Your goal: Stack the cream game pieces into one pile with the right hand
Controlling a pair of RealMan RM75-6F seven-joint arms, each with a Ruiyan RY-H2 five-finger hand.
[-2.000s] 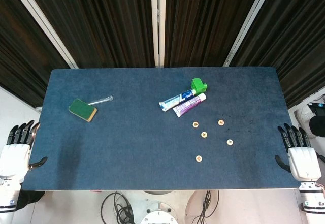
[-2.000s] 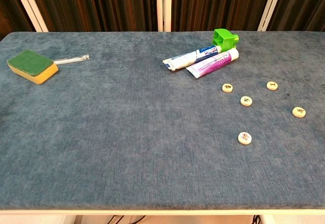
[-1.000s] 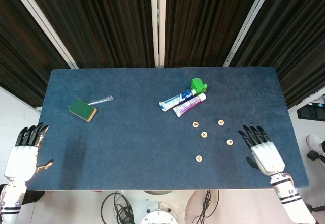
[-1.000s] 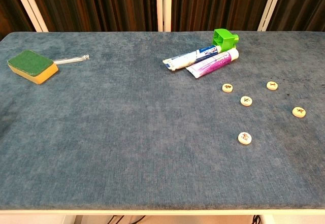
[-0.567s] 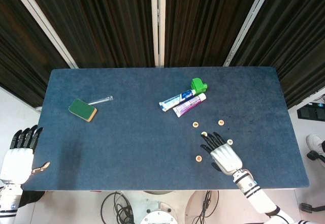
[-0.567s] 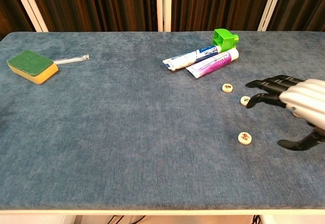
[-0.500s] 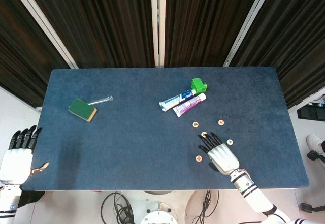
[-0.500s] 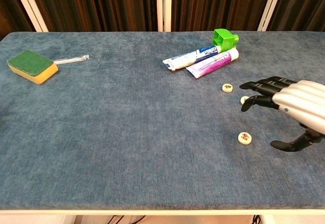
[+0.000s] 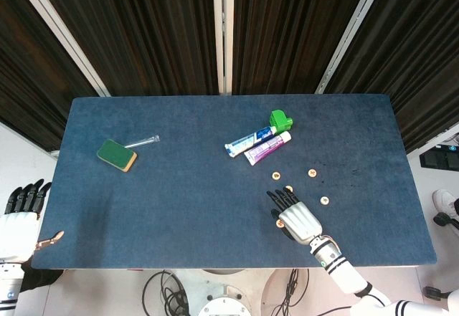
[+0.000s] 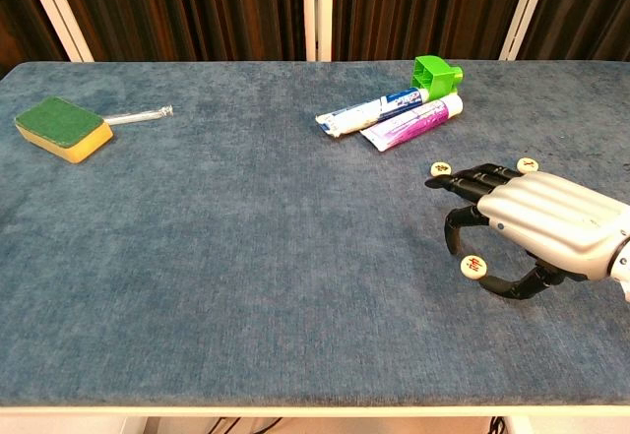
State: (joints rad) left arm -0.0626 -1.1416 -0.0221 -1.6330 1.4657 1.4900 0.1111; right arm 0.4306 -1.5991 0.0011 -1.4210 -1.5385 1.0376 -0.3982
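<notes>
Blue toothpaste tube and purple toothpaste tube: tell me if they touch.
Touching. In the chest view the blue toothpaste tube lies alongside the purple toothpaste tube with no cloth showing between their near edges; the head view shows them pressed side by side too.

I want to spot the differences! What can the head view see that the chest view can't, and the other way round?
Only the head view shows the left hand, open beside the table's near-left corner, and a cream game piece just right of the right hand.

Both views show the nearest cream piece, lying by the right hand's thumb; from above, it still shows beside the hand.

Both show the right hand, open and low over the pieces, the blue table, green sponge, two toothpaste tubes and the green block.
</notes>
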